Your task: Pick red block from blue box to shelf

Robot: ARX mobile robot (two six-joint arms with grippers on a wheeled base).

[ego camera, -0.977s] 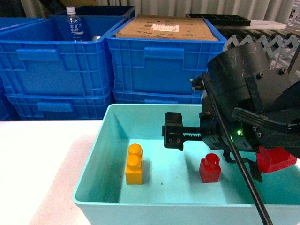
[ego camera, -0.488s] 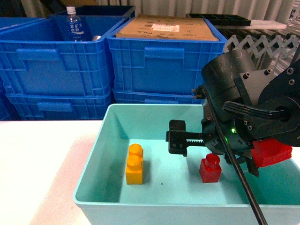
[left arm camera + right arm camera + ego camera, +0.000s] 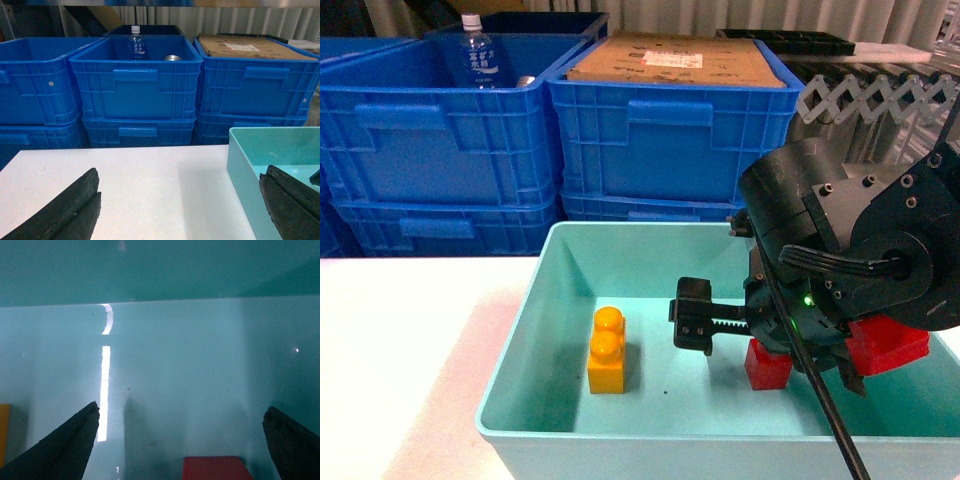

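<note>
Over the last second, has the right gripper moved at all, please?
Yes. The right gripper has come down onto the red block, hiding its stud in the head view.

A flat white-topped table (image 3: 410, 350) fills the lower left of the head view. On it, at lower centre and right, sits a light turquoise rectangular plastic tub (image 3: 520, 375) with sloping walls. In the left wrist view the white surface (image 3: 150, 190) spans the bottom, the tub's wall (image 3: 242, 180) at lower right.
</note>
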